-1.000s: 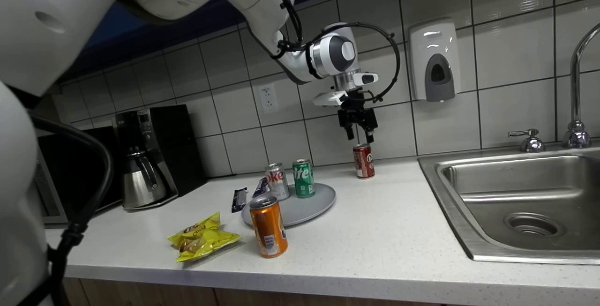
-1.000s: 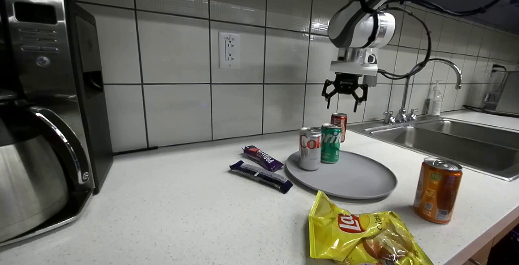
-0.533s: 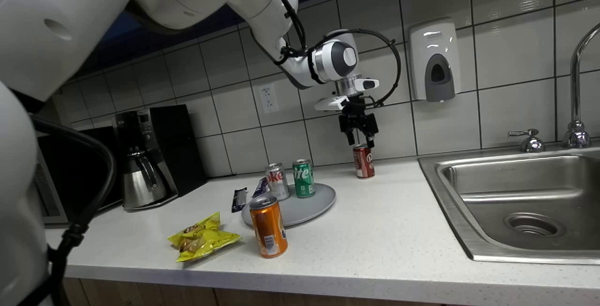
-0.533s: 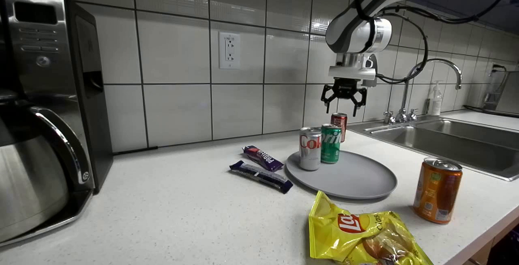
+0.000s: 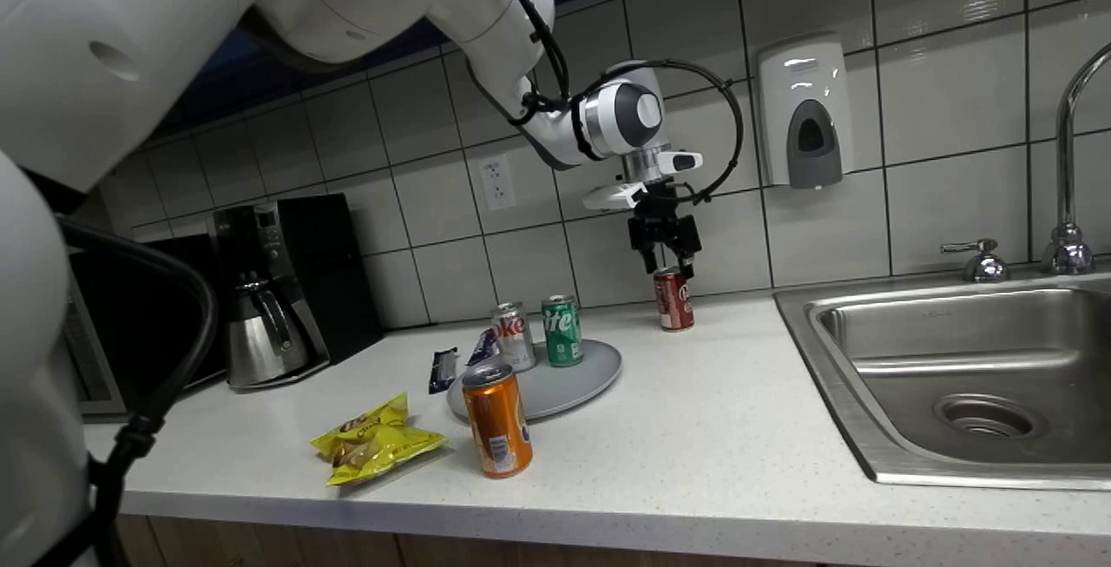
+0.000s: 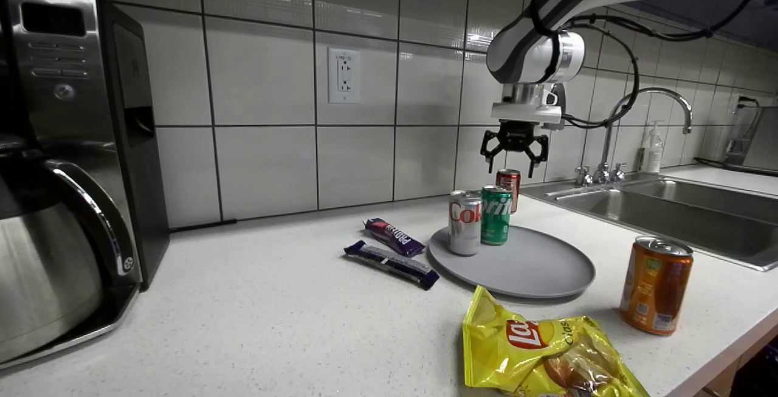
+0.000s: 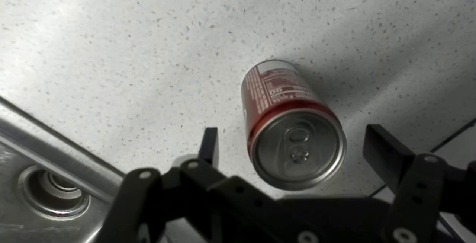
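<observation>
Nearest to us in an exterior view, an upright orange metal can (image 5: 497,421) stands on the white speckled tabletop (image 5: 694,428), with a puffed yellow plastic chip bag (image 5: 375,447) lying near it. Just behind the orange can we see a flat round gray plate (image 5: 581,380) bearing a silver metal can with red lettering (image 5: 516,341) and a green metal can with white lettering (image 5: 562,334), both upright. Two dark purple wrapped bars (image 6: 392,264) lie just beside the plate. Off to the right, a stainless steel sink (image 5: 843,393) is set into the tabletop. Farther back, close to the pale tiled wall (image 5: 950,107), a red metal can (image 5: 673,302) stands upright on the tabletop, well apart from the plate. The black two-fingered tool (image 5: 668,267) hangs over it, pointing down. In the wrist view we find the tool's fingers (image 7: 208,146) spread wide, one on either side of the lid (image 7: 299,150) and apart from it. On the wall beyond, we see a white and gray plastic soap dispenser (image 5: 803,81).
</observation>
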`<state>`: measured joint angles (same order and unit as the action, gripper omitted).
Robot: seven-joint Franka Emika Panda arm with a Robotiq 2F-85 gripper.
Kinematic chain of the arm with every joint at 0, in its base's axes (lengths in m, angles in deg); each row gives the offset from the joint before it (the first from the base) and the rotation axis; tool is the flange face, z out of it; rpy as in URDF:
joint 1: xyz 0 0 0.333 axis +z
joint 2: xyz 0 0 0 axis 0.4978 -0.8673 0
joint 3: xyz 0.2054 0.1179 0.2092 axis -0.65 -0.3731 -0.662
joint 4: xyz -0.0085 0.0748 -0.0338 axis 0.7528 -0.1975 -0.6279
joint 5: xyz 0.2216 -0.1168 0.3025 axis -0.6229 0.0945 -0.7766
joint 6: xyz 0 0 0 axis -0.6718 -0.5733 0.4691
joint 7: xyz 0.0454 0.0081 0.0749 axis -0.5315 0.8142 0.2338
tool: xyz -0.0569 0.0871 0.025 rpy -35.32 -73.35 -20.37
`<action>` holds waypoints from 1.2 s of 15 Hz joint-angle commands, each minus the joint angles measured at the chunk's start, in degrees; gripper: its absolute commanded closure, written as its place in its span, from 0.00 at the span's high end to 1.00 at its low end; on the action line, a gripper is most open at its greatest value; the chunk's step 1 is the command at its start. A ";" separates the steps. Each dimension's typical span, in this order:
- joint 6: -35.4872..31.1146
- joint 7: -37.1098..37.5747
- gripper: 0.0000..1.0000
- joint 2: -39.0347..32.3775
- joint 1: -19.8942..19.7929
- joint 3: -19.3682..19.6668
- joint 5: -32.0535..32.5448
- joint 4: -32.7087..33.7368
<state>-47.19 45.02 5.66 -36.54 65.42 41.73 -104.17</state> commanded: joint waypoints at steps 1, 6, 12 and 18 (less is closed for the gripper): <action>2.40 -1.62 0.74 -0.93 -0.71 -0.41 -1.05 2.58; 2.41 -1.77 0.38 -0.65 -0.76 -0.46 -1.12 2.28; 0.80 -2.53 0.38 2.14 0.12 -0.17 -0.19 -1.12; 0.14 -2.68 0.38 6.71 2.21 0.85 2.31 -6.24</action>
<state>-47.02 43.11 7.67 -35.59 65.45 42.42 -105.52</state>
